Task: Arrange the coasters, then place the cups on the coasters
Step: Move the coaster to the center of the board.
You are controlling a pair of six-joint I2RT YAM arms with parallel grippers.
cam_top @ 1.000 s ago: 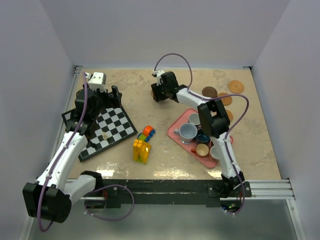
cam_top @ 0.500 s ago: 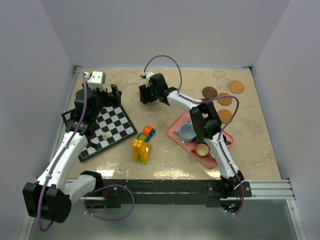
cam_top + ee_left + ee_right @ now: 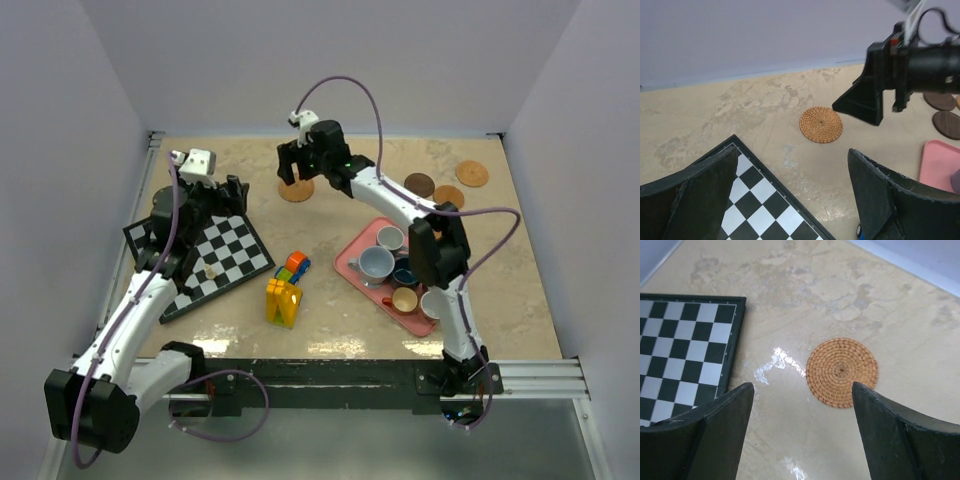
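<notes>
Your orange woven coaster (image 3: 296,190) lies flat on the table (image 3: 240,160), far centre, just past the chessboard (image 3: 222,250) and touching nothing. Your right gripper (image 3: 298,172) hangs directly over it, jaws spread wide, holding nothing. Three more coasters (image 3: 448,197) show at far right. The cups (image 3: 377,263) stand on the pink tray (image 3: 350,262). Your left gripper (image 3: 792,151) is wide apart and empty above the chessboard.
</notes>
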